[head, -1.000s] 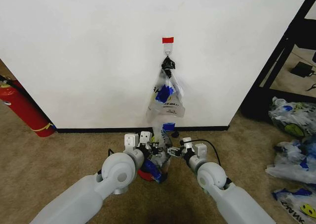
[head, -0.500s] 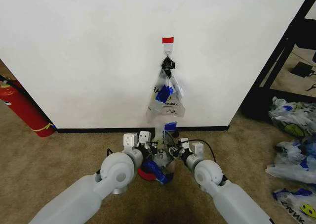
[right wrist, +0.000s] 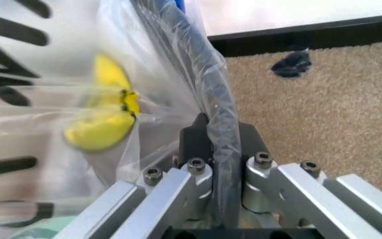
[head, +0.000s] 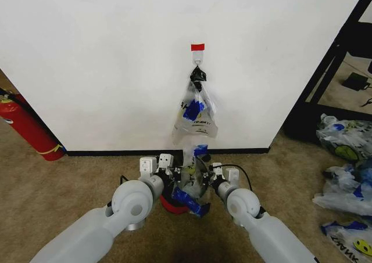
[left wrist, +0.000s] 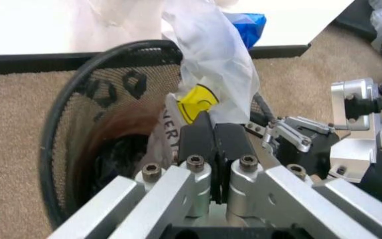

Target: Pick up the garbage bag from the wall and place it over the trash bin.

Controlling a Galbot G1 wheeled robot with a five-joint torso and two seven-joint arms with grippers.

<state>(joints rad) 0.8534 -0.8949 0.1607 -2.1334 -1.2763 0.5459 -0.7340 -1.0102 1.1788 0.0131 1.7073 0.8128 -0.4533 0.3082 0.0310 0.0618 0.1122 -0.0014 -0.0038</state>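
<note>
The garbage bag, see-through with blue patches, stands bunched over the trash bin, whose red base shows between my two arms on the carpet below the wall. My left gripper is shut on a fold of the garbage bag by its yellow smiley, just above the bin's black mesh rim. My right gripper is shut on the garbage bag where it lies over the bin's rim. In the head view the left gripper and right gripper flank the bin closely.
A clipped bundle of like bags hangs from the hook under red tape. A red fire extinguisher leans at the left. Loose bags lie at the right beside a black frame.
Both arms have barely moved at the bin. The bag's lower blue part has spread lower over the bin's front.
</note>
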